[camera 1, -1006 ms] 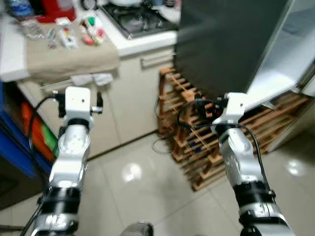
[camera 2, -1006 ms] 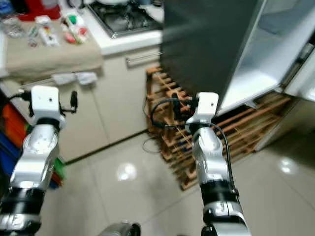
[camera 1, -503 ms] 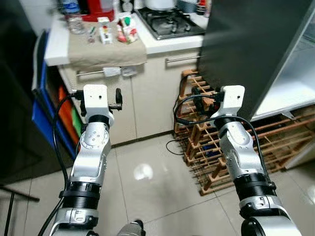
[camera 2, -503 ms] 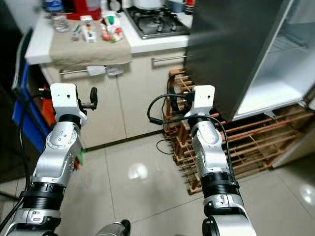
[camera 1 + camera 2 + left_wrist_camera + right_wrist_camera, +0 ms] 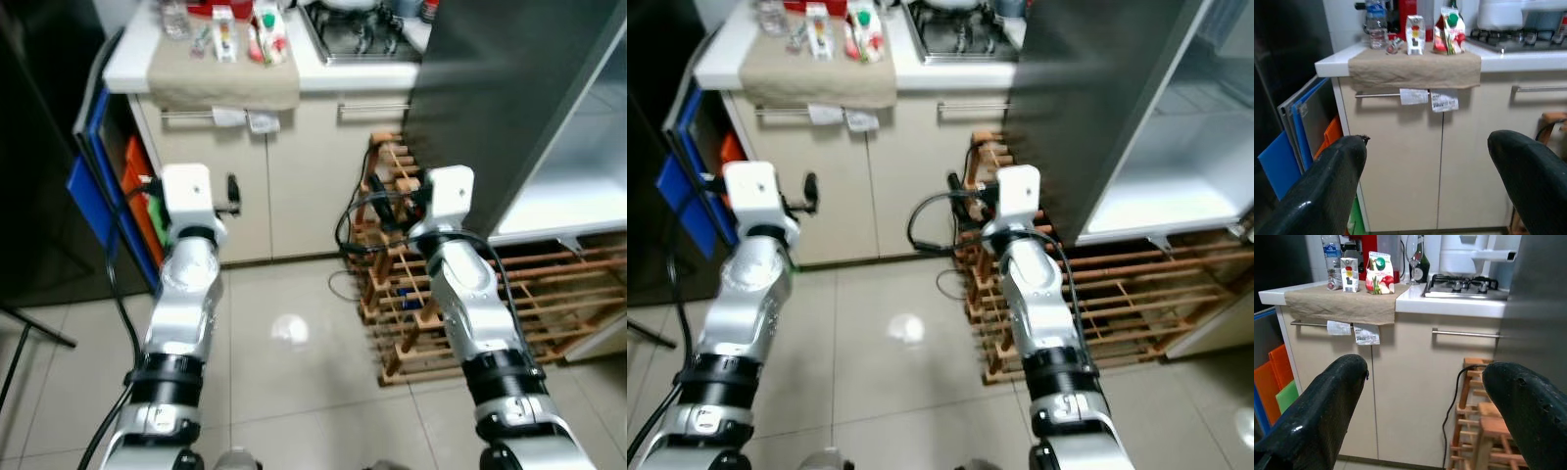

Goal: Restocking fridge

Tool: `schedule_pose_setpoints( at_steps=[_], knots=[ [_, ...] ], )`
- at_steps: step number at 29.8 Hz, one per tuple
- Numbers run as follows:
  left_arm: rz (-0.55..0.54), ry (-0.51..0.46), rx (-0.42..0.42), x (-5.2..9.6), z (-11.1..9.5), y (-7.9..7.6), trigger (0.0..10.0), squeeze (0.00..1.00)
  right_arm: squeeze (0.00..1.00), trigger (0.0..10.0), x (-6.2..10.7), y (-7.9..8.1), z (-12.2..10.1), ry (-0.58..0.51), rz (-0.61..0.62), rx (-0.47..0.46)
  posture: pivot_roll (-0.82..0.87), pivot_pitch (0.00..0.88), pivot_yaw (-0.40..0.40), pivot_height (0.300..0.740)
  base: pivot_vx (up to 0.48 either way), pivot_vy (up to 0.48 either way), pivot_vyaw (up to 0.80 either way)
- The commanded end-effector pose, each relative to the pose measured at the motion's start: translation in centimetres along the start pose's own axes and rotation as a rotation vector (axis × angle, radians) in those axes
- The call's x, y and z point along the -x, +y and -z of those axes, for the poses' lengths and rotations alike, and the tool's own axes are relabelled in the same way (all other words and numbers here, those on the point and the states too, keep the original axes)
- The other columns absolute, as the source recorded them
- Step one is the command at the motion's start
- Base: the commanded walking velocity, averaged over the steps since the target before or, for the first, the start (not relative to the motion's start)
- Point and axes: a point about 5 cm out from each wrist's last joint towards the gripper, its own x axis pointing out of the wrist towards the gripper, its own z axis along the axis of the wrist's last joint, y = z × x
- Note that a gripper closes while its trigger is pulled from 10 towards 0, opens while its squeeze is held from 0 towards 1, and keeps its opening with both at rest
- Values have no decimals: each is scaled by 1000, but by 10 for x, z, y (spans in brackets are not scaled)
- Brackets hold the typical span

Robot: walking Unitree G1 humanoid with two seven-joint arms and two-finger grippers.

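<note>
A small white carton [image 5: 1415, 34], a red and white pouch with a round green mark [image 5: 1448, 32] and a water bottle [image 5: 1376, 24] stand on a beige cloth [image 5: 1415, 68] on the white counter. Both arms are raised in front of the cabinet, well short of the counter. My left gripper [image 5: 1425, 147] is open and holds nothing; it faces the cloth-covered cabinet. My right gripper [image 5: 1425, 367] is open too, pointing at the cabinet beside the stove [image 5: 1462, 284]. At the right the fridge's dark door [image 5: 490, 88] stands open, and a white inner shelf [image 5: 578, 186] shows.
A wooden wine rack [image 5: 411, 284] stands on the floor by the fridge, close to my right arm, with a black cable trailing beside it. Blue and orange boards [image 5: 93, 186] lean at the cabinet's left end. Glossy tiled floor [image 5: 284, 372] lies before me.
The whole picture has shifted as the camera moved; the counter now lies straight ahead. Both arms keep the same raised pose and both grippers stay open.
</note>
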Motion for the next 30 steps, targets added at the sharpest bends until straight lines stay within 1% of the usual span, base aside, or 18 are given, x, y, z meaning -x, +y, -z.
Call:
schedule_pose_setpoints(
  at_steps=[1, 2, 3, 5, 6, 9, 10, 13, 14, 15, 17, 19, 20, 22, 23, 24, 26, 30],
  knots=[
    [-2, -37, 22, -1, -7, 6, 10000, 0, 431, 10000, -4, 8, -6, -21, -19, -4, -20, 0, -16, 740, 259, 0, 550],
    [-7, -43, 20, -1, -8, 7, 10000, 0, 384, 10000, -4, 8, -5, -12, -16, -2, -21, 0, -16, 740, 480, 0, 0],
    [-21, -63, 23, -2, -13, 9, 10000, 0, 365, 10000, -4, 9, -6, -15, -17, -7, -22, 0, -15, 740, 480, 0, 0],
    [-40, -88, 27, -3, -18, 11, 10000, 0, 365, 10000, -4, 11, -8, -27, -24, -10, -22, 0, -15, 740, 480, 0, 0],
    [-44, -103, 29, -4, -21, 11, 10000, 0, 349, 10000, -4, 12, -10, -40, -27, -17, -28, 0, -14, 740, 480, 0, 0],
    [-39, -110, 23, -5, -22, 10, 10000, 0, 345, 10000, -4, 13, -12, -50, -27, -13, -30, 0, -12, 740, 480, 0, 0],
    [-33, -101, 25, -5, -20, 9, 10000, 0, 361, 10000, -4, 13, -13, -48, -28, -3, -31, 0, -12, 740, 480, 0, 731],
    [-26, -93, 26, -4, -18, 8, 10000, 0, 365, 10000, -4, 13, -12, -45, -27, 6, -31, 0, -12, 740, 480, 0, 731],
    [-19, -90, 26, -4, -17, 7, 10000, 0, 369, 10000, -4, 11, -11, -37, -8, 1, -31, 0, -12, 740, 480, 0, 725],
    [-11, -96, 27, -4, -18, 6, 10000, 0, 310, 10000, -4, 9, -10, -32, 10, 2, -25, 0, -12, 740, 480, 0, 0],
    [-6, -101, 27, -4, -19, 6, 10000, 0, 310, 10000, -4, 7, -10, -28, 22, 3, -25, 0, -12, 740, 480, 0, 0],
    [-7, -121, 54, -5, -24, 8, 10000, 0, 298, 10000, -4, 6, -13, -55, 42, 17, -22, 0, -7, 740, 480, 0, 0],
    [-7, -121, 54, -5, -24, 8, 10000, 0, 298, 10000, -4, 6, -13, -55, 42, 17, -22, 0, -7, 740, 480, 0, 0],
    [-12, -128, 61, -5, -25, 9, 10000, 0, 302, 10000, -5, 6, -16, -69, 61, 5, -21, 0, -7, 740, 480, 0, 0],
    [-17, -129, 66, -5, -26, 10, 10000, 0, 298, 10000, -5, 4, -17, -68, 95, -33, -20, 0, -8, 740, 480, 0, 0],
    [-17, -129, 66, -5, -26, 10, 10000, 0, 298, 10000, -5, 4, -17, -68, 95, -33, -20, 0, -8, 740, 480, 0, 0],
    [-28, -95, 62, -4, -21, 16, 10000, 0, 298, 10000, -2, -4, -7, 1, 156, -74, -15, 0, -12, 740, 480, 0, 0],
    [-36, -58, 43, 1, -16, 26, 10000, 0, 298, 10000, 10, -9, 2, 35, 155, -26, -12, 0, -11, 740, 480, 0, 0]
  ],
)
